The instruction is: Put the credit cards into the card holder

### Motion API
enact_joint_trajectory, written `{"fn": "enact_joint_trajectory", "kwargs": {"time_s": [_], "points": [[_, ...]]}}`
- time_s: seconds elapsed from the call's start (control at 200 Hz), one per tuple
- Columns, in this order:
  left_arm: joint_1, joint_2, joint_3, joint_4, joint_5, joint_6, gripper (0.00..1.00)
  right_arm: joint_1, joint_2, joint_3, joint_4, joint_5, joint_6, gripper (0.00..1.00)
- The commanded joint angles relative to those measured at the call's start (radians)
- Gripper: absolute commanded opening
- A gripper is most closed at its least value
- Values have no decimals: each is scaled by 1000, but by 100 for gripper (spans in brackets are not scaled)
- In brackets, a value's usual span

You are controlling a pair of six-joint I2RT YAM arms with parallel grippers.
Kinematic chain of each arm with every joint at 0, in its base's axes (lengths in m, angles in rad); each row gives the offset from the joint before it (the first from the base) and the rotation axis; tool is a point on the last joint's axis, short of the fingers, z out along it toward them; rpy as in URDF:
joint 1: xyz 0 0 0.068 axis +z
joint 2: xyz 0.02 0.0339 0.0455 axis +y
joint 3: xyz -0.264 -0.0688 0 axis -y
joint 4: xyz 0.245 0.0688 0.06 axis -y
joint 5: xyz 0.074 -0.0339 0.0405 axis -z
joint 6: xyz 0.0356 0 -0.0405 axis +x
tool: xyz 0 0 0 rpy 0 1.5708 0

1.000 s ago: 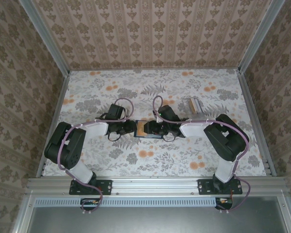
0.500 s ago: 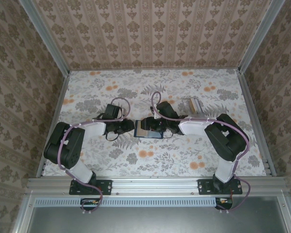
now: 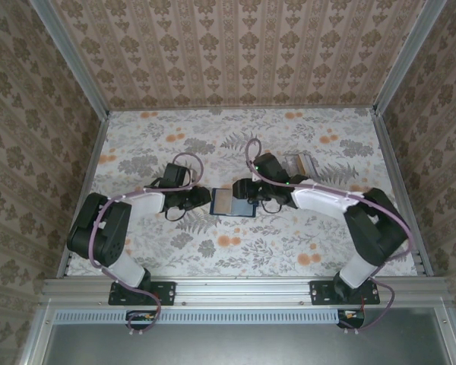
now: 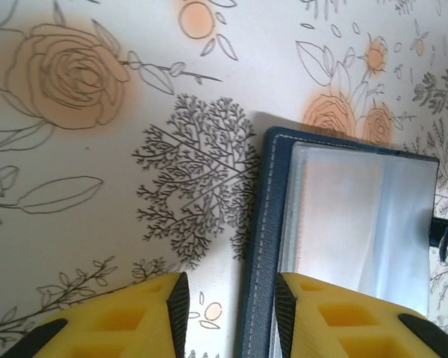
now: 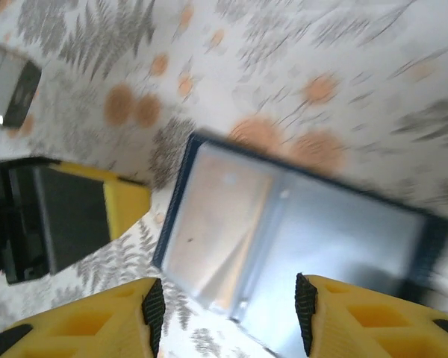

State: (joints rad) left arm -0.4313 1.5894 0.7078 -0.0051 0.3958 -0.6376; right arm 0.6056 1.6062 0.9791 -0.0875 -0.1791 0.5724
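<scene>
Card holder (image 3: pixel 232 203) lies open and flat on the floral table (image 3: pixel 152 144), between the two arms. Left gripper (image 4: pixel 228 317) hovers at its left edge, jaws a moderate gap apart. One yellow finger is over the stitched navy border (image 4: pixel 263 224) and the other over bare table, with nothing clamped. Right gripper (image 5: pixel 224 313) hangs above the holder's middle, jaws about half spread and empty. Credit cards (image 3: pixel 299 163) sit in a small pale stack behind the right arm, well apart from the holder.

Judgement: the step in hand is fetching a card. Pin the holder's border with the left finger before any insertion, since the soft cover will likely slide on the smooth printed surface. Bring the card in low and flat, aimed at the mouth of the clear pocket (image 4: pixel 358 216). That film looks glossy and limp, so a tilted card may snag its lip. The cards are thin and lie flat, so take one by an overhanging edge. Glare hides whether the pocket already holds a card.
</scene>
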Motion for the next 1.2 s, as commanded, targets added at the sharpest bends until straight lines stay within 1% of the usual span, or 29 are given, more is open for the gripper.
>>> {"fn": "enact_joint_trajectory", "kwargs": {"time_s": [0.0,0.015,0.025,0.04,0.11,0.16,0.215,0.25,0.35,0.435,0.46,0.51,0.555,0.625,0.665,0.725,0.775,0.885,0.99,1.11,1.195], "points": [[-19,-37,41,-63,-29,65,39,-36,-81,47,-218,201,-142,53],[-19,-38,47,-71,-33,69,39,-42,-90,47,-228,208,-148,53],[-41,-39,49,-75,-37,71,39,-46,-95,47,-234,213,-149,53],[-51,-41,52,-80,-41,74,39,-52,-106,47,-243,221,-157,54],[-65,-49,57,-82,-64,84,39,-79,-149,46,-283,278,-190,54],[-71,-52,60,-86,-77,91,40,-85,-174,47,-311,373,-222,55],[-76,-51,69,-99,-84,93,40,-93,-186,58,-348,489,-246,57],[-78,-52,75,-105,-86,92,40,-105,-183,74,-369,534,-260,58],[-88,-47,89,-105,-94,93,40,-178,-149,128,-432,590,-286,59],[-89,-35,124,-136,-76,103,40,-224,-97,168,-445,617,-319,63],[-89,-36,135,-151,-72,106,40,-235,-78,185,-481,633,-326,66],[-89,-43,146,-170,-69,114,41,-258,-36,224,-521,635,-344,70],[-89,-57,140,-170,-73,120,42,-278,-1,251,-549,623,-359,76],[-87,-75,130,-171,-88,125,43,-303,43,281,-574,594,-392,79],[-86,-81,123,-170,-93,122,43,-317,65,296,-585,585,-408,79],[-86,-88,110,-160,-93,110,44,-333,94,318,-594,529,-437,79],[-86,-90,96,-134,-87,99,44,-347,118,337,-603,522,-444,80],[-86,-85,90,-130,-83,96,44,-368,164,359,-610,566,-453,80],[-86,-92,90,-133,-87,98,44,-382,209,383,-614,572,-464,79],[-83,-80,104,-138,-91,108,44,-383,264,412,-623,613,-470,79],[-84,-74,113,-140,-86,106,44,-383,290,432,-635,619,-474,79]]}}
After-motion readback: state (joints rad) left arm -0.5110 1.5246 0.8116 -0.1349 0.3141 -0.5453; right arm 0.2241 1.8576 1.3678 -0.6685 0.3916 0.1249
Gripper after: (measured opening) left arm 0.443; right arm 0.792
